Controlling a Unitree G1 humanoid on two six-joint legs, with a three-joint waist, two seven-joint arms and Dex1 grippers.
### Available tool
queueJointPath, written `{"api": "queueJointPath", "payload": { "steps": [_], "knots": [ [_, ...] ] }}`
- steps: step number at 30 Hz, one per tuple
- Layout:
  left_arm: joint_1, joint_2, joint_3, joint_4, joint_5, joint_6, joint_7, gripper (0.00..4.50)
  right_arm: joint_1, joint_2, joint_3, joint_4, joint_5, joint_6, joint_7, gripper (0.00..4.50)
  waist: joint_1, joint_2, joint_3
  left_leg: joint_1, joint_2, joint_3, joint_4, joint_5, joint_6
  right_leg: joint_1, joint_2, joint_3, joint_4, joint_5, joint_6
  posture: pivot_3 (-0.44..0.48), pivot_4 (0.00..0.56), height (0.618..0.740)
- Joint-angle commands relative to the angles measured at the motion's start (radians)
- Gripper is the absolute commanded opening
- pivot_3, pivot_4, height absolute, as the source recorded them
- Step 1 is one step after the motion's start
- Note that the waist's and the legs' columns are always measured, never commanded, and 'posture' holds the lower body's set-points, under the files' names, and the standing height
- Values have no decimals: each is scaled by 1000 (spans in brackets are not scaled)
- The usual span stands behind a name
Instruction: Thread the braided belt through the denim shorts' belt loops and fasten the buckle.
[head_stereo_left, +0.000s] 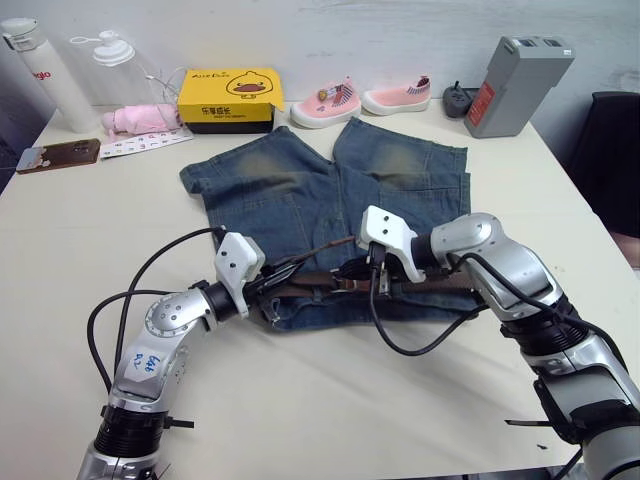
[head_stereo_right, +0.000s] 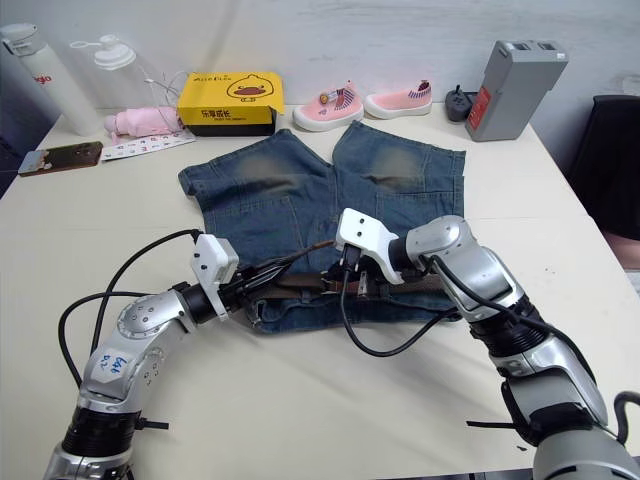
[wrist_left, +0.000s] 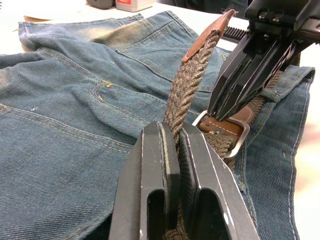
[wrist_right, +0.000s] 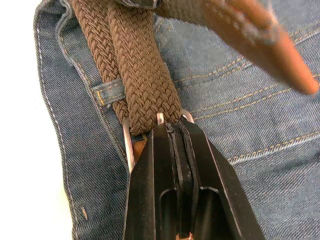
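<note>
Now one braided belt (wrist_left: 192, 75), one buckle (wrist_left: 235, 135) — two grippers.

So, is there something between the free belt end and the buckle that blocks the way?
The right gripper stands there, its closed tips on the buckle. The left gripper holds the braided belt just beside it; the tip points up over the denim shorts.

Yellow box (head_stereo_left: 231, 98), pink shoes (head_stereo_left: 360, 100), white bottle (head_stereo_left: 47, 76), grey battery (head_stereo_left: 516, 84) along table's far edge (head_stereo_left: 60, 330).
</note>
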Motion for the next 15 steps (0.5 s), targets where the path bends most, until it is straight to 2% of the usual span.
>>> {"api": "queueJointPath", "payload": {
  "steps": [1,15],
  "knots": [
    [-8,-4,15,-18,0,-24,3,0,-5,8,15,-6,-21,-19,0,32,0,0,0,0,0,0,0,0,0,0,0,0,0,0,0,0,150,658],
    [-7,-3,20,-15,-2,-28,5,0,13,51,115,55,-114,-56,-12,32,-3,0,0,1,0,0,0,0,0,0,0,0,0,0,0,0,150,658]
  ]
}}
